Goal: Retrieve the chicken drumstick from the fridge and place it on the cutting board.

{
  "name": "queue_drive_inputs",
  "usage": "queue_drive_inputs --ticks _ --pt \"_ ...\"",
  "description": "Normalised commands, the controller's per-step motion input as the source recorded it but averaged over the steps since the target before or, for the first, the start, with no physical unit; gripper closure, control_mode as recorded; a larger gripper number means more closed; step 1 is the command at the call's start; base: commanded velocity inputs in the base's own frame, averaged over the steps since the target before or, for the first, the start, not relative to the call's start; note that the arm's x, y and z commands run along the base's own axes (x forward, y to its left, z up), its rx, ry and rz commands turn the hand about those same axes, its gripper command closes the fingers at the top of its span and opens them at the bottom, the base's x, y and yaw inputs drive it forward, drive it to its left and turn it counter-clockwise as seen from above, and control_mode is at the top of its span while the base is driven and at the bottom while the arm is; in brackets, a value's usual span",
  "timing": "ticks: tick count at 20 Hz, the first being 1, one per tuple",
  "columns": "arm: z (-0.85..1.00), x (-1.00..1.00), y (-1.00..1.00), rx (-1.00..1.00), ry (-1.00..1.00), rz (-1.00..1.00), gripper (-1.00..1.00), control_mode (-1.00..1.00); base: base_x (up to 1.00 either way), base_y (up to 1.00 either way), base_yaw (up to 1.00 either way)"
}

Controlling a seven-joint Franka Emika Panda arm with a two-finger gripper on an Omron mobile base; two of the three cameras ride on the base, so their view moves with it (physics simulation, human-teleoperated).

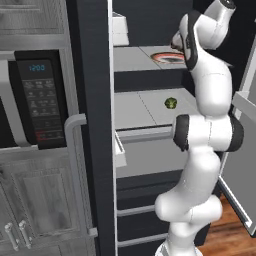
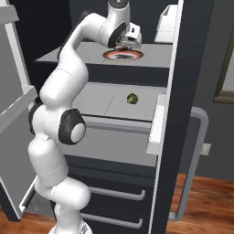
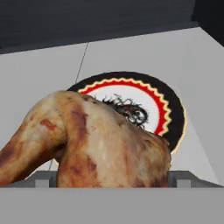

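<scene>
The chicken drumstick (image 3: 100, 144) is golden-brown and lumpy, and looms close in the hand view. It sits between the jaws, hiding the fingertips, just above a round plate (image 3: 170, 109) with a red and black rim. My gripper (image 2: 130, 43) reaches into the open fridge (image 2: 151, 55) over that plate (image 2: 122, 55) on the upper shelf and is shut on the drumstick. From the left base view the hand (image 1: 178, 44) hangs over the same plate (image 1: 167, 58). The cutting board is out of view.
A small green round vegetable (image 1: 171, 103) (image 2: 132, 98) lies on the lower shelf. The fridge doors stand open on both sides; one carries a grey bar handle (image 1: 75, 165) (image 2: 196, 155). A black-fronted microwave (image 1: 37, 100) sits to the left. Dark drawers (image 2: 114, 192) lie below the shelves.
</scene>
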Motion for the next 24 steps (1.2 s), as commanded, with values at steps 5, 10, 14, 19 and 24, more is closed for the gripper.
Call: queue_drive_inputs --ticks 5,10,14,19,24 --pt "-0.68 -1.00 0.00 0.00 0.01 0.06 1.00 -1.00 0.00 0.00 0.00" --pt "-0.28 -1.00 0.00 0.04 -0.06 0.05 1.00 -1.00 0.00 0.00 0.00" --pt "0.19 -1.00 0.01 0.05 -0.03 0.01 1.00 -1.00 0.00 0.00 0.00" --pt "-0.27 -1.00 0.00 0.00 0.19 0.01 1.00 -1.00 0.00 0.00 0.00" --pt "-0.84 -0.99 0.15 -0.08 0.29 0.06 1.00 -1.00 0.00 0.00 0.00"
